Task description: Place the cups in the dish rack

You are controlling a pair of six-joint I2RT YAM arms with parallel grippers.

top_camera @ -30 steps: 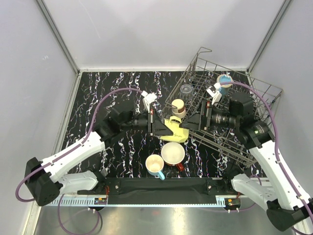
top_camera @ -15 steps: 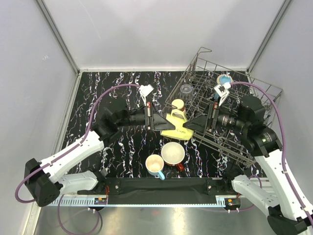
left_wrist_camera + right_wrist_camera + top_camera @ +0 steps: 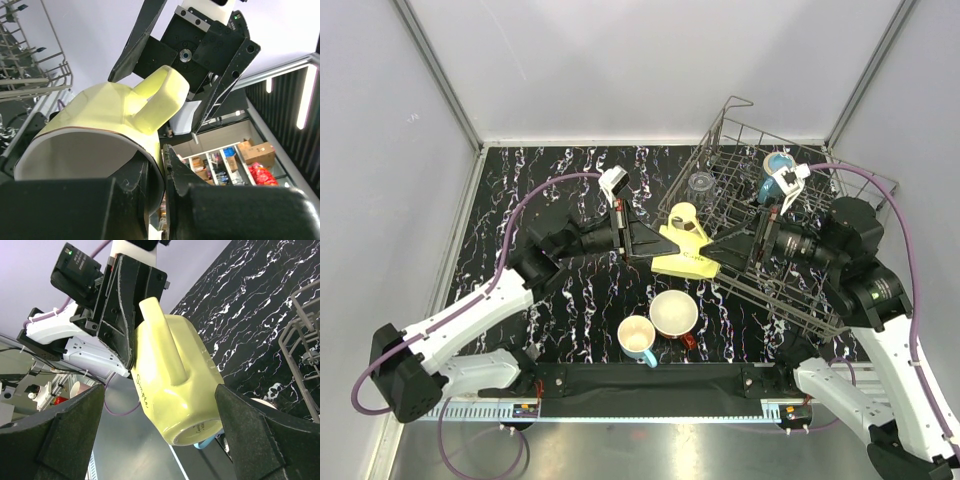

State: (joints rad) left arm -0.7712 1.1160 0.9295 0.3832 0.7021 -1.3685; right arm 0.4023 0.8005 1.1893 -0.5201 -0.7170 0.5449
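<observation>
**Yellow-green mug up in the air between both grippers, handover pending**

Top view: the yellow-green mug [image 3: 686, 243] has risen off the table [image 3: 520, 190] over the last second. It has tipped handle-up and now hangs just left of the dish rack [image 3: 790, 285]. The left gripper [image 3: 645, 243] has its rim, and the right gripper [image 3: 720, 243] faces its base. The clear tumbler [image 3: 701, 184] and teal cup [image 3: 777, 163] are in the rack. The red mug [image 3: 674, 313] and light-blue mug [image 3: 638, 337] wait on the table.

Left wrist: the left gripper [image 3: 162, 167] is clamped tight on the mug [image 3: 95, 115] wall, one finger inside and one outside.

Right wrist: the right gripper [image 3: 159, 387] is spread wide, straddling the mug [image 3: 175, 390] with visible gaps, so it grips nothing.

The lift looks done. The right gripper likely needs to close before the left lets go, and a slip here would drop the mug.
</observation>
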